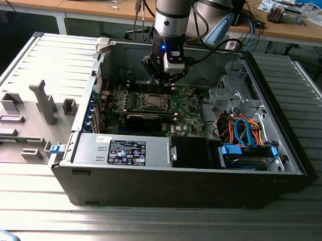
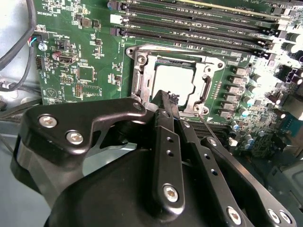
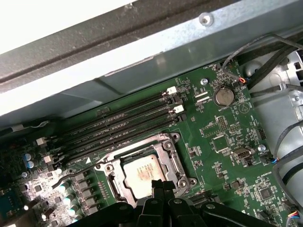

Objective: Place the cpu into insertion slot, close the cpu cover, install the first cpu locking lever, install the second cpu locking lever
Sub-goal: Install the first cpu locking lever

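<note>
The cpu lies flat in the insertion slot on the green motherboard, its silver-grey top showing. The cpu cover, a silvery frame, lies down around the chip. A thin metal lever rod sticks out from one corner of the socket. In the exterior view my gripper hangs just behind the socket. In both wrist views its black fingertips are pressed together at the socket's edge. Nothing shows between them.
Black memory slots run beside the socket. A long black expansion card lies in front of it, then the power supply. The drive cage with orange and blue cables fills the exterior view's right. The case walls enclose the board.
</note>
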Robot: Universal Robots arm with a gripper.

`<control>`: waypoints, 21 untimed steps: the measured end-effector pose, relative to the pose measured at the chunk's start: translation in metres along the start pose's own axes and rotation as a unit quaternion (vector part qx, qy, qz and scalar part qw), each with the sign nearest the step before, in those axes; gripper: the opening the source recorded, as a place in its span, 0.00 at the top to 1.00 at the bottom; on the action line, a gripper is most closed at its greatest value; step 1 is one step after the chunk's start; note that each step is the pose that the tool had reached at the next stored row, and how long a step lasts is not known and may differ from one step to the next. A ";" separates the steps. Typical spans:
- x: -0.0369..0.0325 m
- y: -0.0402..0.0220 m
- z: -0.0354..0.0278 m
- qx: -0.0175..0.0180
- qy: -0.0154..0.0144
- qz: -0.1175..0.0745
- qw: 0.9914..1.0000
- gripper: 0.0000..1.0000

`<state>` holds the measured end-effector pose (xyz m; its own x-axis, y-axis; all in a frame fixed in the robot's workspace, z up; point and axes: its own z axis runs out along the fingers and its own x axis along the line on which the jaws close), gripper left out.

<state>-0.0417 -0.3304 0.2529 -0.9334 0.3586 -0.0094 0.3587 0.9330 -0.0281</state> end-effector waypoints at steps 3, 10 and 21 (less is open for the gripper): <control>0.0000 0.0000 0.0000 0.000 0.000 -0.002 1.000 0.89; 0.0000 0.0000 0.0000 0.000 0.000 -0.008 1.000 0.89; 0.0000 0.0000 0.0000 0.000 0.000 -0.015 1.000 0.89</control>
<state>-0.0417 -0.3304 0.2529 -0.9437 0.3307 -0.0094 0.3308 0.9433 -0.0280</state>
